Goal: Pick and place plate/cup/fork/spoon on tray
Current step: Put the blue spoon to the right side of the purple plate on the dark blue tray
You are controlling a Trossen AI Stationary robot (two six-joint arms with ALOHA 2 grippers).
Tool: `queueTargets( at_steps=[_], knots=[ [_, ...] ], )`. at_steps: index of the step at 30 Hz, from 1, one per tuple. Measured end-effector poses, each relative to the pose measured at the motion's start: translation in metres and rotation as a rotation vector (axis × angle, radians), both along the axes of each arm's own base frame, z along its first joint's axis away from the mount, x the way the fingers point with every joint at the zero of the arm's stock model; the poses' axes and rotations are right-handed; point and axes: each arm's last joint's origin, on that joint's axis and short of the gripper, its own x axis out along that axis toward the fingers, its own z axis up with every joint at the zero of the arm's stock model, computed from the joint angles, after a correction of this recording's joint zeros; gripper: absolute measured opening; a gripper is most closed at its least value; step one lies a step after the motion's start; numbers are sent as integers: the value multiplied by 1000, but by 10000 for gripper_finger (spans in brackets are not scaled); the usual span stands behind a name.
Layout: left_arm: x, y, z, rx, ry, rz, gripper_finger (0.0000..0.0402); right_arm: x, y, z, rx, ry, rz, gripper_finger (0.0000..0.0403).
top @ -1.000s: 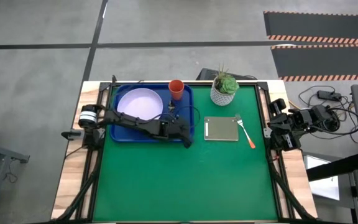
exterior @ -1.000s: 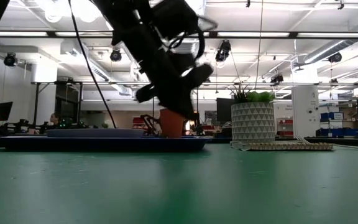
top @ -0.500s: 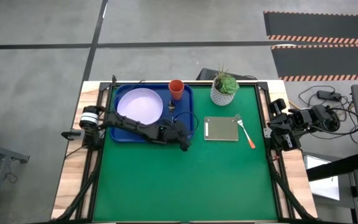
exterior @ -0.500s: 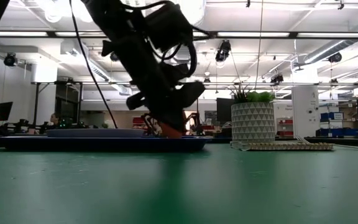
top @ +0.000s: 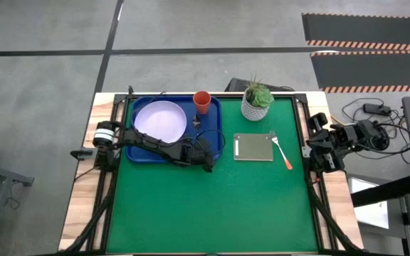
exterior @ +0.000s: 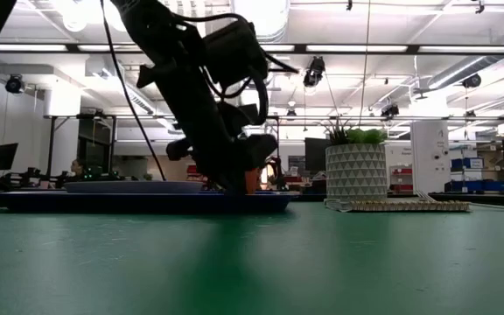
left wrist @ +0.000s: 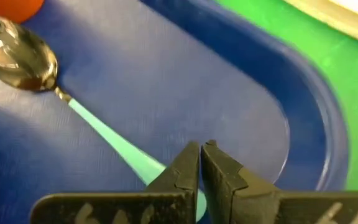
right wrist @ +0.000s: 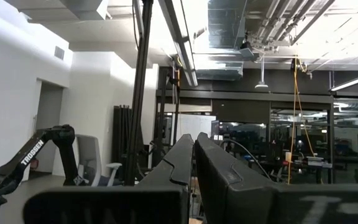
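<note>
From above, the blue tray [top: 174,158] sits at the far left of the green tabletop [top: 212,206], and the plate [top: 159,119] lies inside it on the left half. The orange cup [top: 201,102] stands at the tray's far right corner. Left gripper [top: 206,163] reaches across the tray's near right corner, arm stretched low over the rim. Off to the right, a grey-green pad [top: 253,147] lies on the tabletop with the fork [top: 282,151] just beside it, orange handle pointing toward the near side, well apart from the tray. A potted plant [top: 257,102] stands behind the pad. Right gripper [top: 310,150] is parked at the table's right edge.

Down at table height, the left gripper [exterior: 234,179] is dipped right to the tray [exterior: 147,201], a sliver of the cup [exterior: 252,180] peeking out behind it. The plant's white pot [exterior: 354,171] stands to the right, the pad [exterior: 396,206] in front of it.

On the left wrist camera, there's the spoon [left wrist: 73,106], lying on the tray floor [left wrist: 185,93], dark bowl close to the cup [left wrist: 11,7], light blue handle running back under the fingertips [left wrist: 185,171]. The jaws are narrowed almost to touching, and whether they pinch the handle end cannot be told.

Right wrist camera: the jaws are pressed together on nothing, facing the room.
</note>
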Motion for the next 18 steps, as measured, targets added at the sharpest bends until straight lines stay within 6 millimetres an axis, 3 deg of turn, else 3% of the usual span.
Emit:
queueTargets(
  at_steps=[18],
  knots=[
    [-11,2,-12,-18,19,40,0,0,0,0,0,0,0,9]
  ],
)
